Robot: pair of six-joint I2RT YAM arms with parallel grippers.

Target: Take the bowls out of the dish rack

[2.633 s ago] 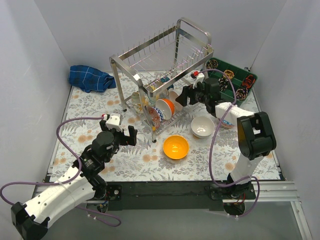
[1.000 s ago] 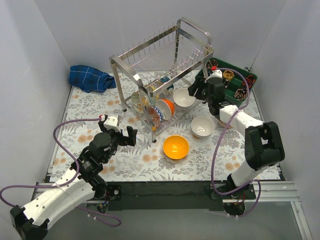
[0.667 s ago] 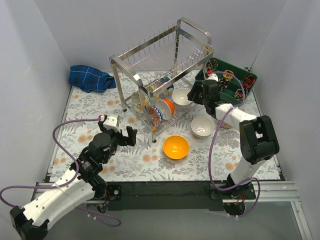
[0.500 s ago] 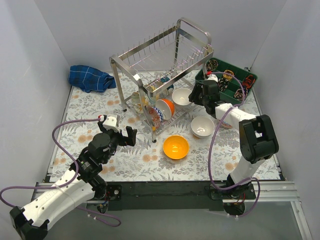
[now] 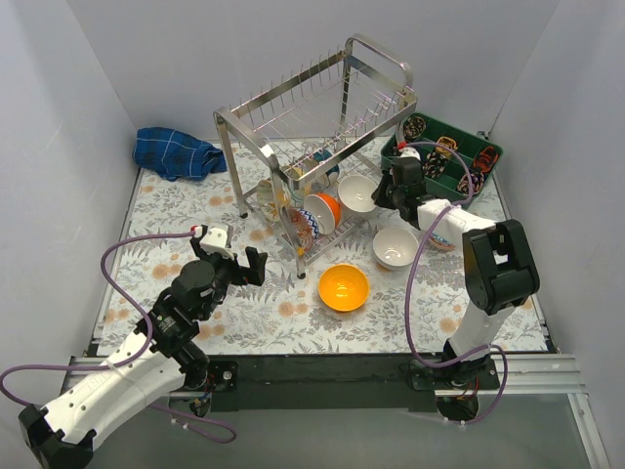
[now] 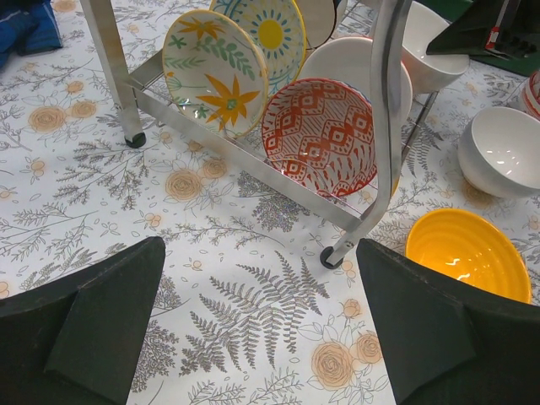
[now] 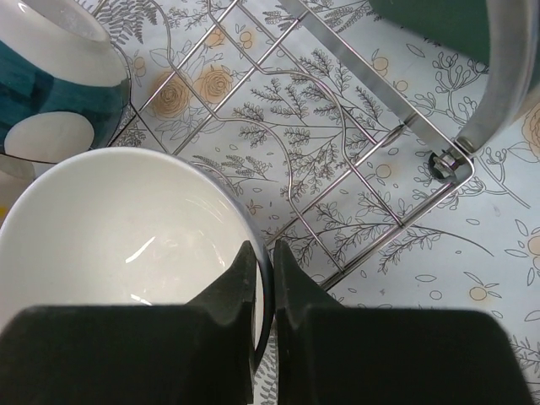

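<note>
The dish rack (image 5: pixel 322 107) stands at the back middle. Its lower tier holds tilted bowls: a red-and-white one (image 6: pixel 316 135), a cream floral one (image 6: pixel 215 72) and an orange-backed one (image 5: pixel 320 210). At the tier's right end my right gripper (image 7: pixel 263 261) is shut on the rim of a plain white bowl (image 7: pixel 118 228), one finger inside and one outside. An orange bowl (image 5: pixel 343 286) and a white bowl (image 5: pixel 395 246) sit upright on the mat. My left gripper (image 6: pixel 261 329) hangs open over the mat in front of the rack, holding nothing.
A green divided tray (image 5: pixel 449 161) with small items sits behind the right arm. A blue cloth (image 5: pixel 178 153) lies at the back left. A teal-and-white cup (image 7: pixel 51 93) stands on the rack wire beside the held bowl. White walls enclose the mat.
My right gripper moved down to the white bowl and closed its fingers on the rim. The left arm has stayed still.
</note>
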